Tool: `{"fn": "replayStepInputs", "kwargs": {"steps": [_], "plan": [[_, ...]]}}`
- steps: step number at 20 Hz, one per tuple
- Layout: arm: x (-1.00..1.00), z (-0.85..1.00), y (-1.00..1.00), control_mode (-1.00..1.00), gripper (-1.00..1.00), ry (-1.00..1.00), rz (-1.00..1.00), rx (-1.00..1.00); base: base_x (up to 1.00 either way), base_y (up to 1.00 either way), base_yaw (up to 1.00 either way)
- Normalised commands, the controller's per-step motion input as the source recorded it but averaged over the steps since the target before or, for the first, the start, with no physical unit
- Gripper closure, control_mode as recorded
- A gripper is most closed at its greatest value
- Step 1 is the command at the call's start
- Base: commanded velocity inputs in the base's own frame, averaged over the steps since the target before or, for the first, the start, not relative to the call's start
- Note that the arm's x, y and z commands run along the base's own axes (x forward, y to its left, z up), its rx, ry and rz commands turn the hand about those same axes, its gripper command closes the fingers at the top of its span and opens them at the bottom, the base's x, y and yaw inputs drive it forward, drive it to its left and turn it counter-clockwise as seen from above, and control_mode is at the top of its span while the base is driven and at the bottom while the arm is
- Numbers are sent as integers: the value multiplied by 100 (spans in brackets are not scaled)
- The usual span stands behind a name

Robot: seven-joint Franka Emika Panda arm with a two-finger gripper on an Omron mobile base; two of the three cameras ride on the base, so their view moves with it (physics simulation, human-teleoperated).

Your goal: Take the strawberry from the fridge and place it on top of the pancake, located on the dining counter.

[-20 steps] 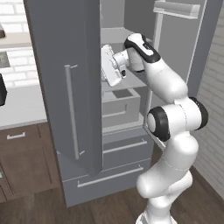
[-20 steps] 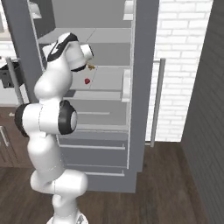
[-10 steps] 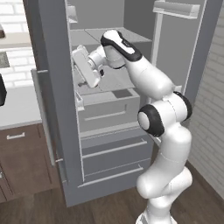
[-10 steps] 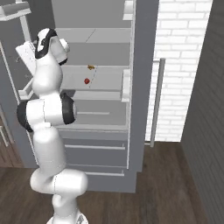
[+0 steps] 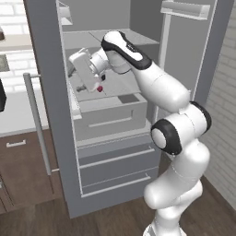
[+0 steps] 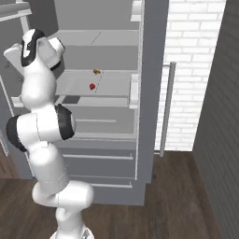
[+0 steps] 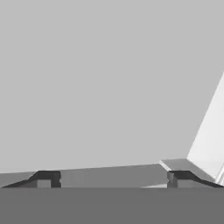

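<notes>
Fridge point(image 5: 50, 115) doors stand open and the reach for the strawberry point(image 6: 92, 86) is under way: the gripper point(image 7: 113, 177), spread wide and empty, must turn toward the berry on the middle shelf.

A small yellow-brown food item point(image 6: 96, 71) lies on a grey shelf, toward its back. A white brick wall point(image 6: 186, 42) stands to the right of that shelf, with dark wooden floor point(image 6: 177, 200) below it. Far left of the shelf, a brown cabinet point(image 5: 20, 161) with a silver drawer pull carries a pale worktop point(image 5: 16, 113).
</notes>
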Motion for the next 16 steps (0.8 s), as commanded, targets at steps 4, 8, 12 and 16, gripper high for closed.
{"fn": "replayStepInputs", "kwargs": {"steps": [4, 8, 12, 16], "plan": [[-15, 0, -88, -100, -100, -26, -12, -4, 0, 0, 0], [0, -16, -100, -100, -100, -20, -3, -26, 0, 0, 0], [14, -16, -89, -100, -100, -12, -1, -27, 0, 0, 0], [36, -15, -82, -100, -100, -7, 0, -21, 0, 0, 0]]}}
